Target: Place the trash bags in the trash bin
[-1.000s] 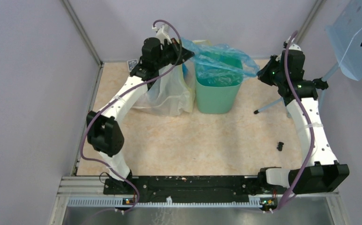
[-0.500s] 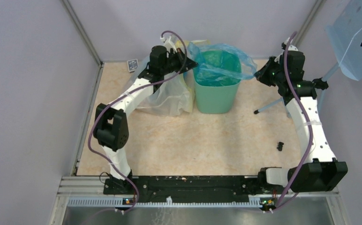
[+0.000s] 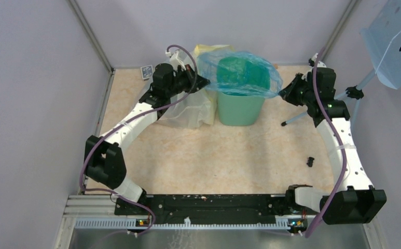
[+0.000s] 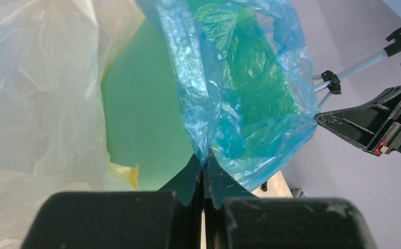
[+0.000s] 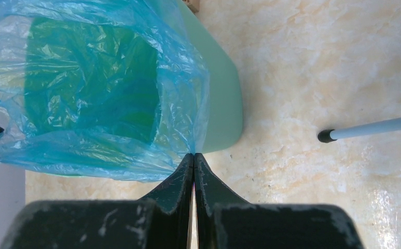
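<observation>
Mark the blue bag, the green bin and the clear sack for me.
blue bag (image 3: 239,72): top view, film over the bin mouth.
green bin (image 3: 239,110): top view, front wall.
clear sack (image 3: 194,111): top view, crumpled side.

Translucent blue on the trash bag (image 3: 250,65), mint green on the trash bin (image 3: 239,110). Clear with yellowish tint on the sack (image 3: 190,106). Mottled beige-and-cream marbling across the table (image 3: 213,155). Black on the left gripper (image 4: 203,166) and right gripper (image 5: 194,158).
</observation>
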